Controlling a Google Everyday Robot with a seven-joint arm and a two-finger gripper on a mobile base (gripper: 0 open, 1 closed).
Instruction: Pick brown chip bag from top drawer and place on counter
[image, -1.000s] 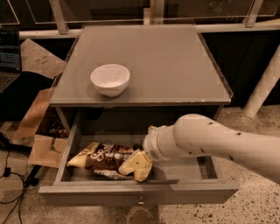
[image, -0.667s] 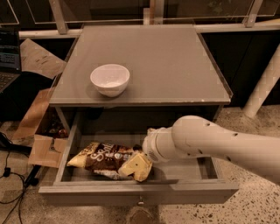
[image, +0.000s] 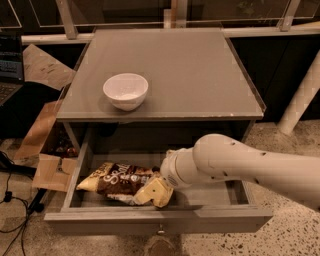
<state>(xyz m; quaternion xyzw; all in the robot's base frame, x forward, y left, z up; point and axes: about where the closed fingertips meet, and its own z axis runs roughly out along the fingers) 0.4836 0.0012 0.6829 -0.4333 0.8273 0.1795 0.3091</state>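
Log the top drawer (image: 215, 196) as standing open, lower middle of frame, with a small knob (image: 160, 231) on its front panel.

Find the brown chip bag (image: 120, 179) lying on the drawer bottom, in the left half, long axis running roughly left to right. Note dark brown face with white lettering turned up, one tan end toward the drawer's left wall. Record the bag as inside the drawer, not on the desk (image: 200, 75).

Place the hand (image: 164, 183) low in the drawer near frame centre, at the bag's right end, its pale yellow part showing beside the white wrist. Cannot tell whether open, closed or gripping; cannot tell whether touching the bag.

Trace the arm (image: 250, 165) from the lower right edge of frame leftward over the drawer's right half: thick, white, dotted with small dark marks.

See the desk above the drawer, upper middle of frame, flat and grey. Count one white bowl (image: 125, 91) upright on it, left of centre, near the front edge, well apart from the bag.

Mark a cardboard box (image: 45, 165) on the floor at left, just beside the drawer's left side, and a cardboard sheet (image: 42, 65) higher up at left. Add dark cables (image: 10, 200) in the lower left corner, a white post (image: 300, 100) at the right edge, speckled floor (image: 295, 230) at lower right.
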